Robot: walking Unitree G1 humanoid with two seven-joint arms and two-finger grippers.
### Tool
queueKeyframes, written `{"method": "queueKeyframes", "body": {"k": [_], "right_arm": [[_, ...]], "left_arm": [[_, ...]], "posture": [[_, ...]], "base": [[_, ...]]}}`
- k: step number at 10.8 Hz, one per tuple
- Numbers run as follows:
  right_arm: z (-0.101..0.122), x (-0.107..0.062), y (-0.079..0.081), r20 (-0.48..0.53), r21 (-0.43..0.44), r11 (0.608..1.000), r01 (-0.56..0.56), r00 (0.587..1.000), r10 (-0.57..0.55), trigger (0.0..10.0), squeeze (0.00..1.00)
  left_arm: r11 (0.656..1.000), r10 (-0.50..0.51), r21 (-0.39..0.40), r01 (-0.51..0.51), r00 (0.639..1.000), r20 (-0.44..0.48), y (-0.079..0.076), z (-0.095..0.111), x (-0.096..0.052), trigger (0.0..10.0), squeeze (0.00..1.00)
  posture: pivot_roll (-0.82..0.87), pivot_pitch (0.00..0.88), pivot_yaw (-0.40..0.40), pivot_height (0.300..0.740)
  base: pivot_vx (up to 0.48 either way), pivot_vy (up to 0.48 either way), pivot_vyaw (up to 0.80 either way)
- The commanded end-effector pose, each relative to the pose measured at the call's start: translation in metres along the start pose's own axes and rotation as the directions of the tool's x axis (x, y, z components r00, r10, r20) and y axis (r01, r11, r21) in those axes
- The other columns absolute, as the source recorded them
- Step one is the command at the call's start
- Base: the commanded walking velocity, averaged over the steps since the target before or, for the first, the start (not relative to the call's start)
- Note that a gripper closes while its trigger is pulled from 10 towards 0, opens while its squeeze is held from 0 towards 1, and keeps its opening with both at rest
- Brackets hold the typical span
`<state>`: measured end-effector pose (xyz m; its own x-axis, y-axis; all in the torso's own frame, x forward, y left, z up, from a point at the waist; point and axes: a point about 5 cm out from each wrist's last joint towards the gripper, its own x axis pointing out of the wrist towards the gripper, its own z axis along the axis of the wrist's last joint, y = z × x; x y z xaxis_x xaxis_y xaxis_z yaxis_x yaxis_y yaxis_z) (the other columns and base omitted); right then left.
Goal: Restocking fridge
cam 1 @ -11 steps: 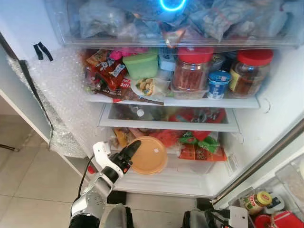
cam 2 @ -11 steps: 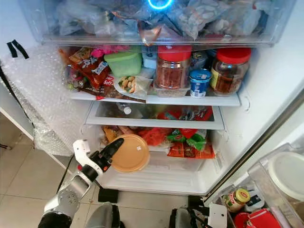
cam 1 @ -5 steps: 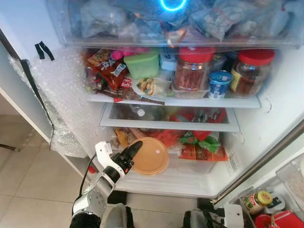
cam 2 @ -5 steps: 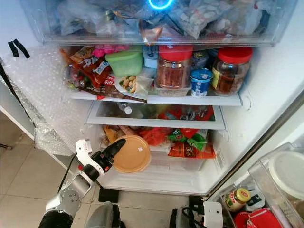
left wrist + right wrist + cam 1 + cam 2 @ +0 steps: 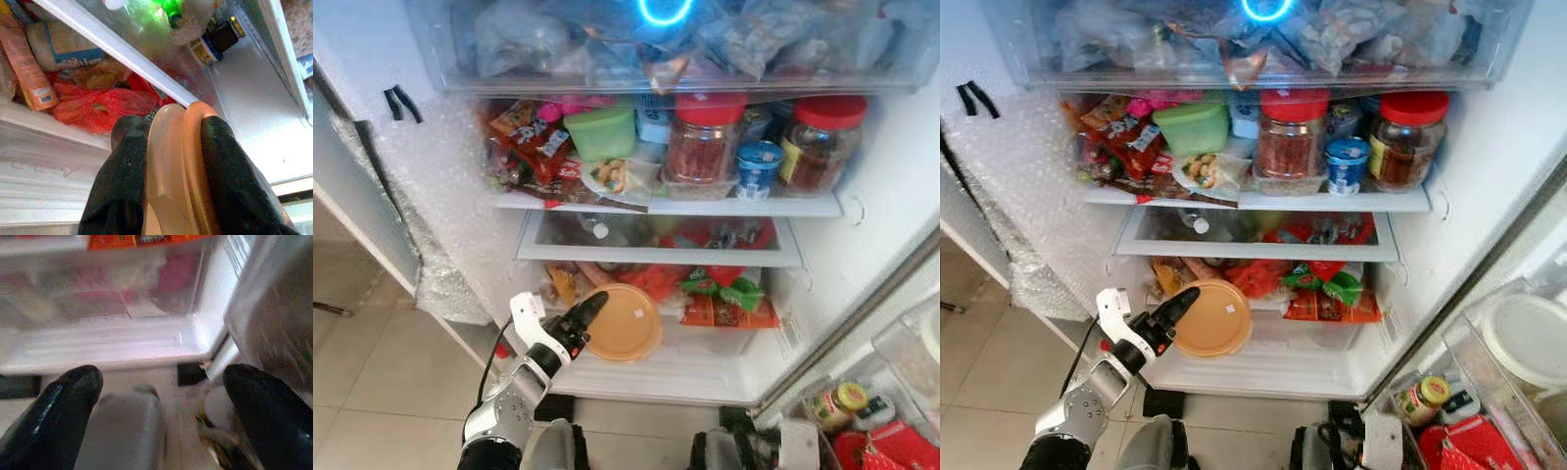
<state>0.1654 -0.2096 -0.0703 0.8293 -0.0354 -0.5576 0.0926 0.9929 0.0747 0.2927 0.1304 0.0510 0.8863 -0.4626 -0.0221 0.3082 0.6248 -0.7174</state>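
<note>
My left gripper (image 5: 587, 310) is shut on a flat round orange lidded container (image 5: 622, 321), held on edge in front of the fridge's bottom drawer (image 5: 705, 345). In the left wrist view the container (image 5: 178, 171) sits squeezed between both black fingers (image 5: 122, 191). The drawer holds red and green snack packets (image 5: 720, 294) and a red net bag (image 5: 98, 105). My right gripper (image 5: 161, 396) hangs low by the fridge's bottom front edge, its fingers wide open with nothing between them.
The shelf above (image 5: 666, 207) carries two red-lidded jars (image 5: 705, 137), a green tub (image 5: 600, 132), a blue-lidded cup (image 5: 759, 168) and packets. Bubble wrap (image 5: 431, 196) lines the left fridge wall. The door bins at lower right hold a small jar (image 5: 842, 401). Tiled floor (image 5: 372, 372) lies at left.
The camera has shifted slightly. The left gripper keeps the orange container in nearly the same spot before the bottom drawer.
</note>
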Motion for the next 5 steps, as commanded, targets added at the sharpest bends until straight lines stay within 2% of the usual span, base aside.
{"method": "queueKeyframes", "body": {"k": [1, 3, 5], "right_arm": [[0.037, 0.012, -0.007, 0.157, -0.014, 1.000, 0.005, 0.988, -0.003, 10.0, 0.00], [0.051, 0.016, -0.008, 0.219, -0.006, 1.000, -0.004, 0.976, 0.005, 10.0, 0.00], [0.055, 0.017, -0.008, 0.237, -0.017, 1.000, -0.013, 0.971, 0.017, 10.0, 0.00]], "left_arm": [[1.000, -0.002, 0.015, 0.002, 1.000, 0.003, 0.001, 0.002, 0.000, 10.0, 0.00], [1.000, -0.001, 0.012, 0.001, 1.000, 0.005, 0.001, 0.001, 0.000, 10.0, 0.00], [1.000, -0.007, 0.011, 0.007, 1.000, 0.002, 0.000, 0.000, 0.001, 10.0, 0.00]], "posture": [[-0.01, 0.110, 0.065, 0.639], [-0.01, 0.113, 0.065, 0.639], [-0.02, 0.114, 0.064, 0.639]], "base": [[0.000, 0.000, 0.00], [0.000, 0.000, 0.00], [0.000, 0.000, 0.00]]}}
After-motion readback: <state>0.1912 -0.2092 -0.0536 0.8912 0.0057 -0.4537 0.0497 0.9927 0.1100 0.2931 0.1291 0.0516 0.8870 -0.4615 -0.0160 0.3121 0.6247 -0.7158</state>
